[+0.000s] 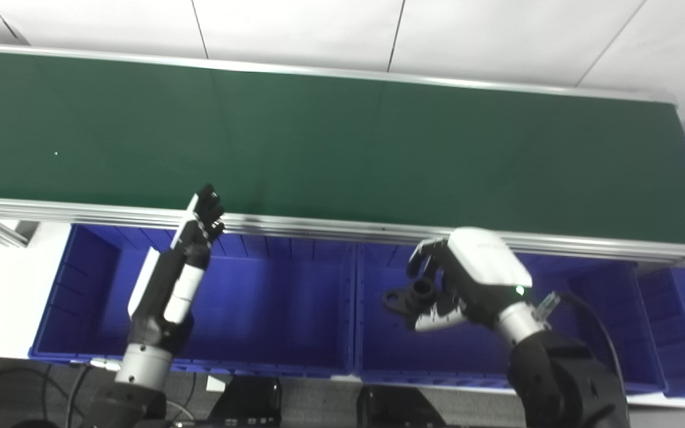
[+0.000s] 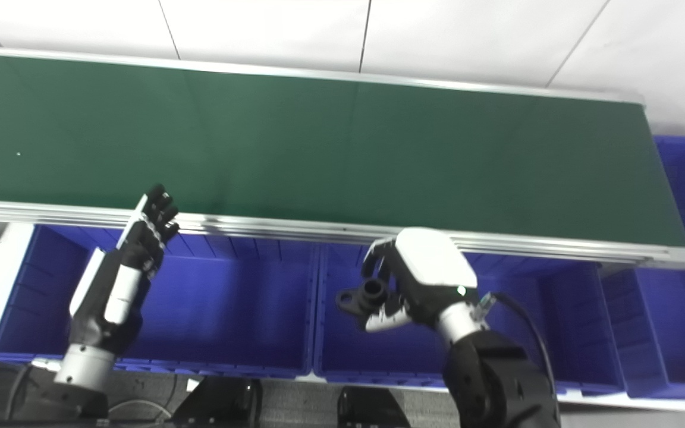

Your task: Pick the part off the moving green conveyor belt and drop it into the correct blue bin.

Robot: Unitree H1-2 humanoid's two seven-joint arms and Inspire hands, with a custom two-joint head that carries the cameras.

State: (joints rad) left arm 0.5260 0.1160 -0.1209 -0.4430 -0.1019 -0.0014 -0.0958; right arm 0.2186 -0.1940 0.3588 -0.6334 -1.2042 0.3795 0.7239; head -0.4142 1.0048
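Gripping the black flanged part by its tubular collar over the blue bin beneath it, the right hand holds something seemingly rigid and light, while the left hand waits empty, fingers apart

Twin head cameras, looking steeply down, sharing conveyor belt, bins
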